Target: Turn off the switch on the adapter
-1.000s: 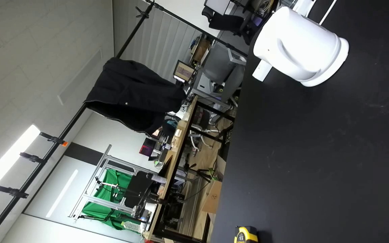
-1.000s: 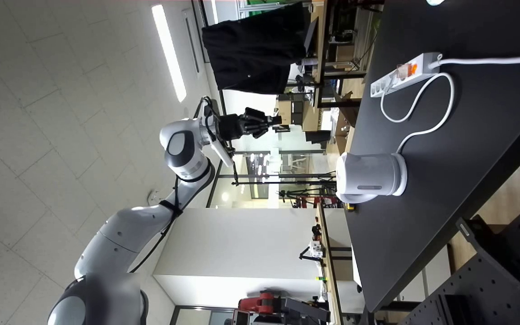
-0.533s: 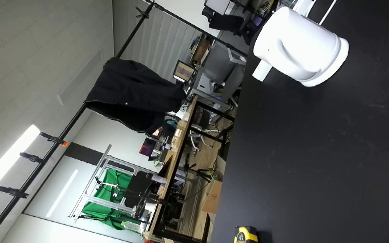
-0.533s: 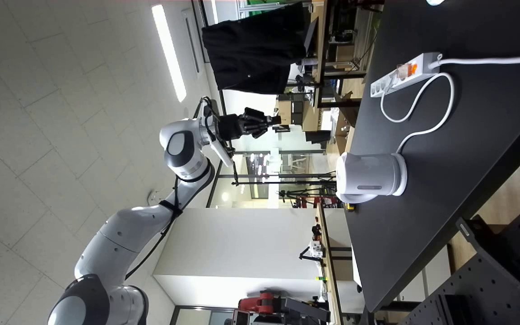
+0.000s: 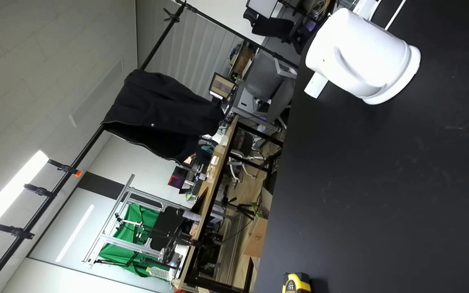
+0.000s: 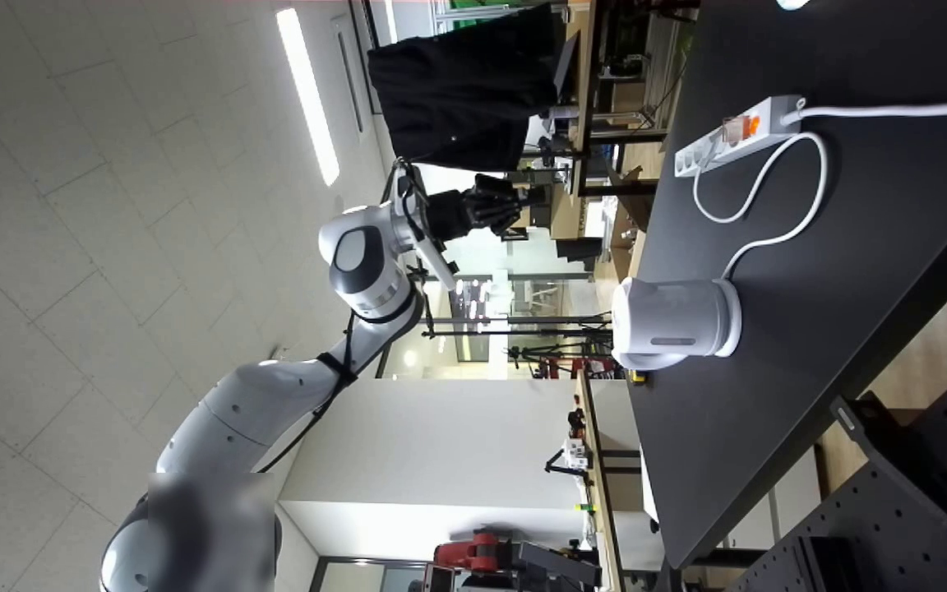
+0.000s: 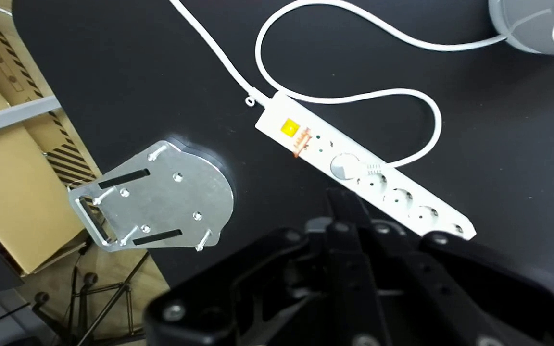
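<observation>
Claw (image 6: 536,196) up above tabletop (image 6: 769,345), tips pressed together; adapter (image 7: 384,191) w/ switch (image 7: 290,128) well below it.
Wrist view: adapter appears just past claw tips, switch yellow (in an ext. view, switch (image 6: 754,125) orange); metal plate (image 7: 161,202) off to claw's side, whole; kettle (image 6: 675,321) farther from claw, cut off by frame, but whole in an ext. view. Tape measure (image 5: 297,283), well apart from claw, clear in an ext. view.

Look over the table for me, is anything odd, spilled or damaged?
A translucent orange flap stands up beside the switch on the power strip, as if flipped open. A metal plate appears to jut past the edge of the table. No spill or damage shows.
</observation>
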